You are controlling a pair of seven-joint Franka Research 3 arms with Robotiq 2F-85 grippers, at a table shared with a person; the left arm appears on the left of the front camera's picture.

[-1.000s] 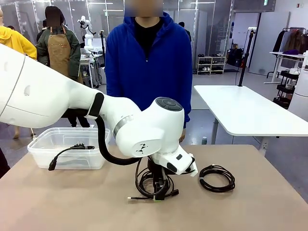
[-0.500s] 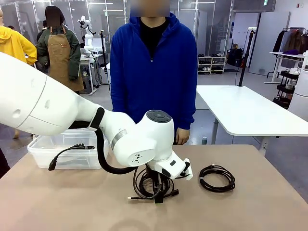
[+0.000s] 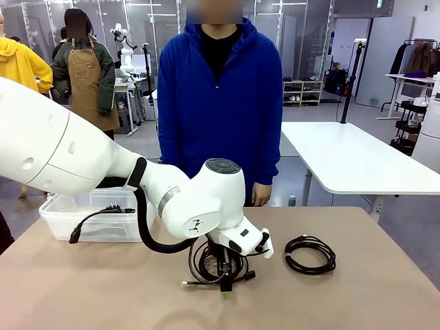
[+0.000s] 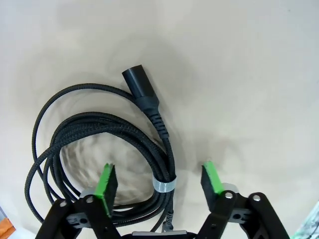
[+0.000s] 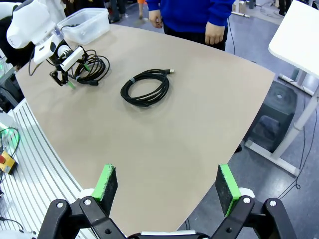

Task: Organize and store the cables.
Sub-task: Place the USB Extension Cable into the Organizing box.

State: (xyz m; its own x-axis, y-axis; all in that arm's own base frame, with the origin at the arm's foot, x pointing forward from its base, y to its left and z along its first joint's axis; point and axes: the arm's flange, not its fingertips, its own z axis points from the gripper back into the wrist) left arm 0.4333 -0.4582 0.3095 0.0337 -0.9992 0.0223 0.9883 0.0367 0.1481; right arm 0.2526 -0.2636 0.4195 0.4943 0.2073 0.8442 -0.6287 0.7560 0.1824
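A loose black cable coil (image 3: 206, 265) lies on the table's middle, and my left gripper (image 3: 225, 278) is down over it. In the left wrist view the green fingers (image 4: 107, 183) are closing on either side of the coil's (image 4: 99, 129) taped bundle, so my left gripper (image 4: 159, 181) is only partly open and grips nothing. A second coiled cable (image 3: 310, 254) lies to the right. Another cable (image 3: 103, 212) hangs over the clear bin's (image 3: 62, 206) front wall. My right gripper (image 5: 167, 181) is open, high over the table's edge, far from the coils (image 5: 146, 87).
A person in a blue hoodie (image 3: 220, 103) stands at the far side, hands down by the table edge. The clear plastic bin sits at the back left. A white table (image 3: 350, 158) stands behind on the right. The tabletop (image 3: 357, 302) is bare at the front.
My left arm has sunk lower over the middle coil, bringing the gripper down around its bundle. The person has shifted slightly to the right. The cables have not moved.
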